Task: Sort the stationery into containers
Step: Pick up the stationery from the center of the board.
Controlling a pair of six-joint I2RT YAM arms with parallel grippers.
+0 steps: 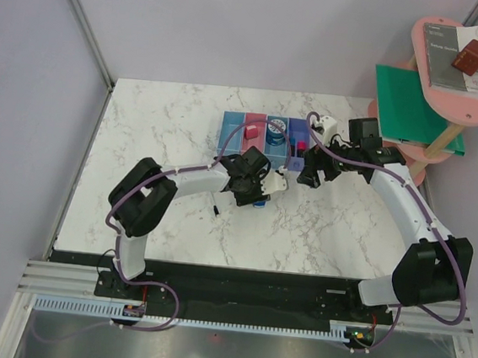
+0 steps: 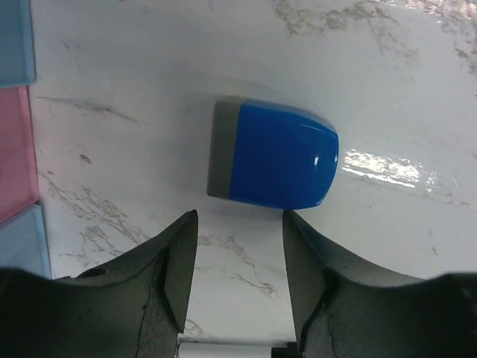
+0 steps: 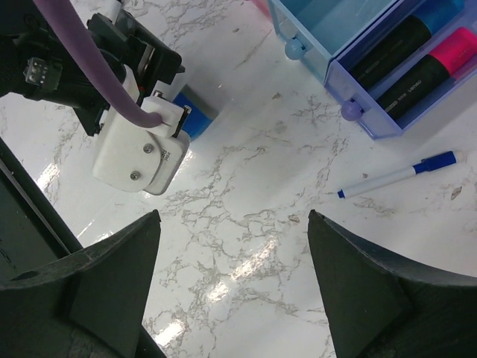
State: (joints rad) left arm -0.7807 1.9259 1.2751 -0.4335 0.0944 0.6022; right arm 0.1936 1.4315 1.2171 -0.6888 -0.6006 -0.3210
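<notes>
Sorting partly done: a few pieces binned, others loose on the table.

The left claw (image 2: 238,224) stands partly open and holds nothing. The blue-and-grey eraser (image 2: 272,154) lies flat on the marble table (image 2: 387,67) just ahead of its fingertips, near the containers (image 1: 229,136) but outside them. The right claw (image 3: 232,220) hangs wide and empty above the table. Beyond it, two black markers (image 3: 387,52) already lie in the purple-blue bin, and other bins hold small items. The blue-capped white marker (image 3: 395,175) lies on the table just beside that bin. By these views, at least the eraser and this marker remain.
</notes>
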